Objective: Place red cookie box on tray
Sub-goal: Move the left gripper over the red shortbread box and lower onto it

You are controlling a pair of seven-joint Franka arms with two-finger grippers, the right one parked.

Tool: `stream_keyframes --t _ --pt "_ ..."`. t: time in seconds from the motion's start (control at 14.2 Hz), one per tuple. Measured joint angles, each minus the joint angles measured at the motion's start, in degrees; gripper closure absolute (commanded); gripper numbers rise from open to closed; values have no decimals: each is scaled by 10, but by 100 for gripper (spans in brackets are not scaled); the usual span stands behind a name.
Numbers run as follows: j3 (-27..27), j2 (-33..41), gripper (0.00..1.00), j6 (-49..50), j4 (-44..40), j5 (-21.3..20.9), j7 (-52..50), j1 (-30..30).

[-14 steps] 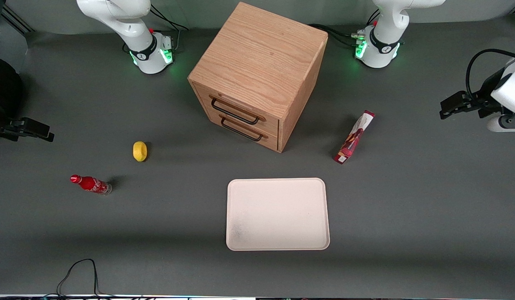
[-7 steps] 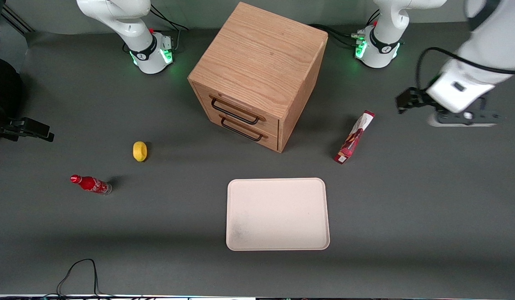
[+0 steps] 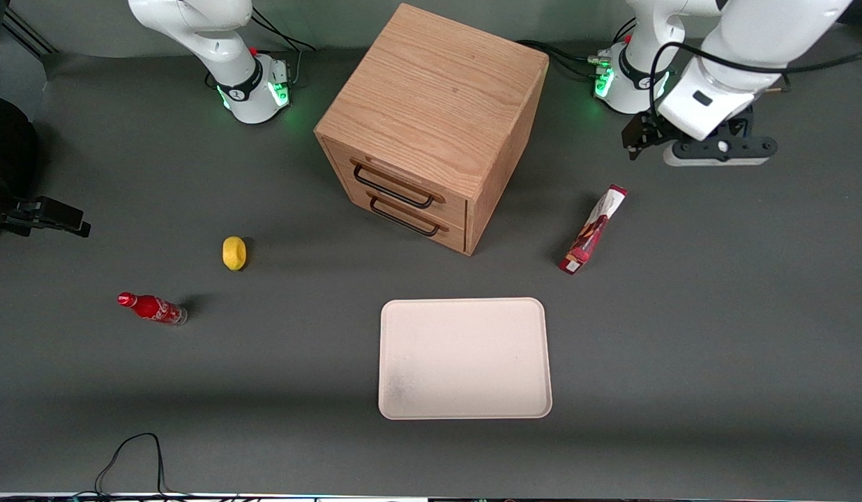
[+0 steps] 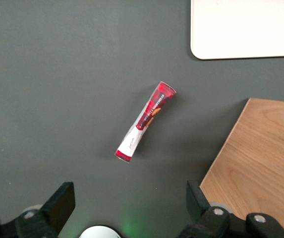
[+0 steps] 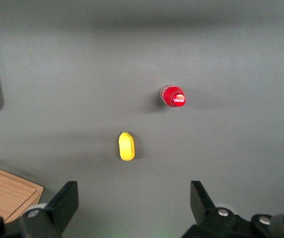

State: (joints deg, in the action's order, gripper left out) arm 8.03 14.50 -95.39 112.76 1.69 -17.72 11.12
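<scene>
Front view shows the working white arm reaching down from its green-lit base, bent at the wrist so that its black two-finger gripper [image 3: 637, 139] hangs above the dark grey tabletop [image 3: 717, 314], farther from the camera than the long slim dark-red cookie box with a white end [image 3: 593, 229] and well apart from it. In the left wrist view the gripper's fingers [image 4: 60, 204] stand spread wide with nothing between them, and the box [image 4: 144, 121] lies in plain sight below, untouched. The box lies slantwise on the tabletop, white end farther from the camera, near the side of the light oak two-drawer cabinet with black wire handles [image 3: 434, 122], clear of it. The flat cream-white rectangular tray with rounded corners [image 3: 464, 411] sits nearer the camera than both the cabinet and the box, apart from each, carrying nothing. Toward the parked arm's end are a small yellow lemon-shaped object [image 3: 233, 252] and, nearer the camera, a small red soda bottle [image 3: 152, 308] standing upright.
</scene>
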Motion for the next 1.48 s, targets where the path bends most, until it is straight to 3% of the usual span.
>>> stream_keyframes --t 0.21,0.56,0.78,1.27,1.48 --pt "2 11 0 -4 21 -2 23 15" --pt "0 6 0 -37 31 -14 231 21" --pt "-3 6 0 -72 63 -16 285 21" --pt "-3 -1 0 -305 263 -17 298 21" --pt "-3 -39 0 -402 313 -17 300 21"
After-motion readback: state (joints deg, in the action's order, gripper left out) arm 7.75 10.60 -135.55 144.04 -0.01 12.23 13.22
